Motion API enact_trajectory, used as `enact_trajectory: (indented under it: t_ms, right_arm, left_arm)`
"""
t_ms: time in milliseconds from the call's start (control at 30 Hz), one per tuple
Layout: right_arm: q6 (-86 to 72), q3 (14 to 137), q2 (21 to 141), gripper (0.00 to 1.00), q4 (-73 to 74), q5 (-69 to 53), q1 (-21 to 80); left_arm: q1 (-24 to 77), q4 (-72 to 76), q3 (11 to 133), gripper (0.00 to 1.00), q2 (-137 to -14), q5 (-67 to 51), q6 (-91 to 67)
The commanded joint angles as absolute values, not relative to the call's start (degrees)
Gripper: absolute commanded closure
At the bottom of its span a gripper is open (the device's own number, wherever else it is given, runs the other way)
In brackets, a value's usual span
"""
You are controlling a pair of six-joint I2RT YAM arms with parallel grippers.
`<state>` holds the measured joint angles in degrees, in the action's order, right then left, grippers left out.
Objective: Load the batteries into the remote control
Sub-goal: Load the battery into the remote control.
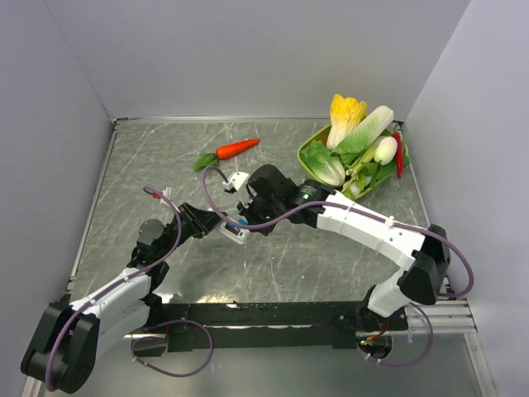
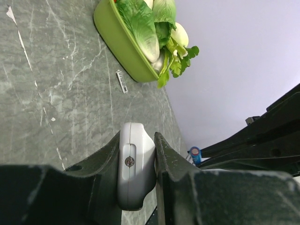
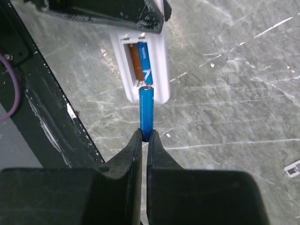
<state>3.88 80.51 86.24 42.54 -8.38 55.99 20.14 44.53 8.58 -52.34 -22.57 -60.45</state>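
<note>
**The second battery is on its way in**

The left pincer (image 2: pixel 137 140) is clenched on the remote control (image 3: pixel 143 51), with one finger on its back and one on its front. It keeps the remote near the middle of the desk (image 1: pixel 165 157), a little toward the left edge. The open back is turned to the right pincer (image 3: pixel 144 136) so the slots can be reached.

One blue battery (image 3: pixel 144 63) already lies in its slot, and the slot beside it looks empty. The right pincer is grasping the other battery (image 3: pixel 146 105) by its tail. Most of it sticks out in front, with its tip at the remote's end, and I think that makes it easy to slide in.

The left arm stretches low from the near left corner. The right arm bends in a big curve from the near right corner and points its pincer at the left one.
</note>
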Motion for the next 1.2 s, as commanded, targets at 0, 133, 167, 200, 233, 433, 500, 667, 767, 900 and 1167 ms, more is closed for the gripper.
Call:
enact_trajectory:
  t_ms: [0, 133, 167, 200, 233, 433, 500, 667, 767, 900, 1167]
  right_arm:
    - [3.52, 86.82, 89.82, 1.0, 48.07, -6.51, 57.04]
    - [3.6, 90.34, 93.33, 1.0, 50.44, -6.59, 57.66]
    - [3.69, 91.05, 93.86, 1.0, 51.15, -6.5, 57.92]
    - [3.78, 92.27, 94.56, 1.0, 52.28, -6.5, 58.01]
    - [3.87, 92.89, 95.61, 1.0, 52.73, -6.5, 58.18]
    - [3.6, 95.36, 98.52, 1.0, 54.75, -6.59, 58.89]
    - [3.69, 96.32, 99.4, 1.0, 55.63, -6.07, 59.15]
    - [3.96, 97.21, 100.9, 1.0, 56.78, -5.63, 59.59]
    - [4.04, 97.91, 101.42, 1.0, 56.95, -5.36, 59.77]
    - [4.39, 98.88, 101.86, 0.96, 56.96, -4.57, 60.12]
    - [5.1, 100.81, 102.48, 0.8, 57.04, -4.31, 60.47]
  left_arm:
    - [20.74, 45.27, 10.72, 0.99, -50.89, -21.36, -62.31]
    - [21.27, 44.04, 11.07, 0.99, -50.01, -19.78, -62.93]
    - [21.44, 43.51, 11.25, 0.99, -49.75, -19.43, -63.02]
    - [21.71, 43.42, 11.25, 0.99, -49.57, -19.16, -63.45]
    - [21.8, 43.42, 11.16, 0.99, -49.4, -18.55, -63.72]
    - [22.67, 44.65, 10.46, 0.99, -49.13, -17.23, -66.44]
    - [22.94, 45.17, 10.2, 0.99, -48.96, -16.61, -67.58]
    - [23.55, 45.44, 10.37, 0.99, -48.69, -16.0, -68.2]
    - [23.91, 46.23, 10.37, 0.99, -48.87, -16.08, -68.29]
    - [24.52, 47.72, 10.37, 0.99, -49.74, -16.52, -68.73]
    - [25.75, 51.76, 10.46, 0.99, -51.94, -18.02, -69.79]
